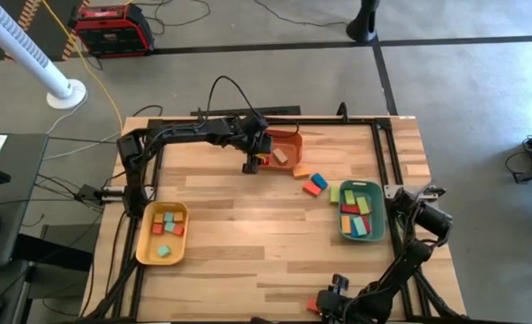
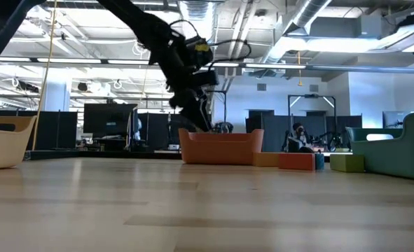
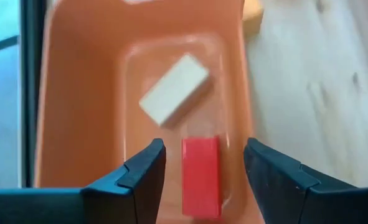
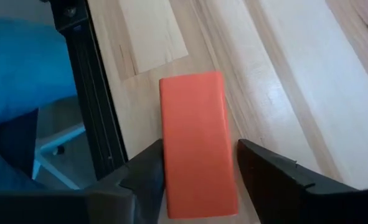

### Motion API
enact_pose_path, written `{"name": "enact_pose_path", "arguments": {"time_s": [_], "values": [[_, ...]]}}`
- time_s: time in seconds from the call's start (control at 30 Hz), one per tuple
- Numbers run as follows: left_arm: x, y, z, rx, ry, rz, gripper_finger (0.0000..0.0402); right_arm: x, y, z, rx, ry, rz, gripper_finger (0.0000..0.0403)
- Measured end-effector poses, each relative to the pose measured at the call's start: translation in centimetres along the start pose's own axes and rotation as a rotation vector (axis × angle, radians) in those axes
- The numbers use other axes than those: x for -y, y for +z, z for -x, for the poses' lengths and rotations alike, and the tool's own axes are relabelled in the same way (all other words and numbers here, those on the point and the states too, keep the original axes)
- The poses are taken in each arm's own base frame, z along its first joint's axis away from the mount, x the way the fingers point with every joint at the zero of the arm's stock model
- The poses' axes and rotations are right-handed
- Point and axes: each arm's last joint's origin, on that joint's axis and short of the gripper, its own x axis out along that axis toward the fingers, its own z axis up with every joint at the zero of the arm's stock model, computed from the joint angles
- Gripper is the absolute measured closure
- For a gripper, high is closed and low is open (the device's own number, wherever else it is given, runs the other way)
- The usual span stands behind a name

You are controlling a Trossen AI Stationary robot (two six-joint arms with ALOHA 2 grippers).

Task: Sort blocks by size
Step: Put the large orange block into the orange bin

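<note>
My left gripper stands open above the orange tray at the table's far middle. A red block lies flat on the tray's floor below the gap between its fingers, with a tan block beyond it. My right gripper is down at the table's near edge, closing on an orange-red block that lies flat on the wood. Other blocks fill the yellow tray and the green tray. My right gripper has the orange-red block's two long sides between its two fingers, near the end closest to the wrist. The fingers slant down from above and run along the block. The block lies flat on the table.
Loose blocks lie between the orange and green trays: an orange one, a red and blue pair and a green one. A black frame rail runs along the table's edge beside the orange-red block. The table's middle is bare wood.
</note>
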Motion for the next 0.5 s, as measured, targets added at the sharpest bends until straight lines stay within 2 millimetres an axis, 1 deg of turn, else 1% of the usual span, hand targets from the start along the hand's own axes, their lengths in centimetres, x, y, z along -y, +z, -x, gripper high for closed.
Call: {"name": "enact_pose_path", "arguments": {"time_s": [0.07, 0.2, 0.23, 0.33, 0.5], "values": [[0.3, 1.1, 0.8, 0.012, 0.002, 0.000, 0.0195, 0.1, 0.1, -0.1, -0.002, -0.004, 0.017, 0.0194], [1.5, 3.3, 2.5, 0.019, -0.032, 0.006, 0.0195, 0.2, 0.6, -0.3, -0.001, -0.005, 0.055, 0.0241], [2.0, 3.8, 2.9, 0.015, -0.047, 0.007, 0.0195, 0.2, 0.8, -0.4, 0.001, -0.004, 0.064, 0.0245], [4.1, 5.1, 4.1, 0.023, -0.122, -0.001, 0.0195, 0.3, 1.4, -0.7, 0.007, -0.003, 0.090, 0.0245], [9.5, 6.9, 5.2, -0.003, -0.266, -0.071, 0.0195, 0.8, 2.5, -1.2, 0.010, -0.025, 0.141, 0.0245]]}}
